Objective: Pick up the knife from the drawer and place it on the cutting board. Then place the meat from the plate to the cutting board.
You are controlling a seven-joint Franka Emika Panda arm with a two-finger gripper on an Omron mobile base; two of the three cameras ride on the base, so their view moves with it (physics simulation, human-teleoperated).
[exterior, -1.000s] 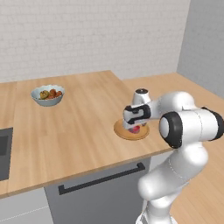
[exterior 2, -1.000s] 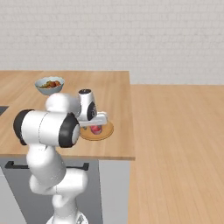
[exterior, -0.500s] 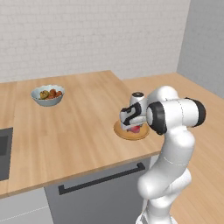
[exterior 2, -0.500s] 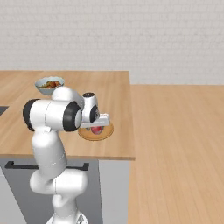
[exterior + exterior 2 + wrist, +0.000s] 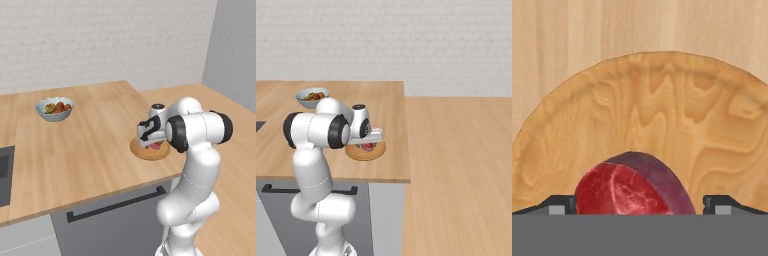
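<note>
The meat [image 5: 632, 190], a red oval steak with a darker rim, lies on the round tan wooden plate [image 5: 662, 115] near the counter's right end. My gripper [image 5: 639, 205] hangs low over it, open, with one fingertip [image 5: 562, 202] on each side of the meat and not touching it. From the base cameras, the gripper [image 5: 148, 141] [image 5: 367, 142] points down at the plate [image 5: 142, 153] [image 5: 358, 154], and a bit of meat [image 5: 156, 147] [image 5: 369, 147] shows under it. The knife, the drawer and the cutting board are out of view.
A pale bowl of fruit [image 5: 54, 108] [image 5: 312, 96] stands far back on the wooden counter [image 5: 90, 150]. A dark grey panel with a long black bar handle [image 5: 116, 205] sits below the counter's front edge. A dark sink [image 5: 3, 175] is at the left.
The arm's elbow has swung in and upward while the hand stayed over the plate. The jaws have stayed open, and the meat has moved slightly.
</note>
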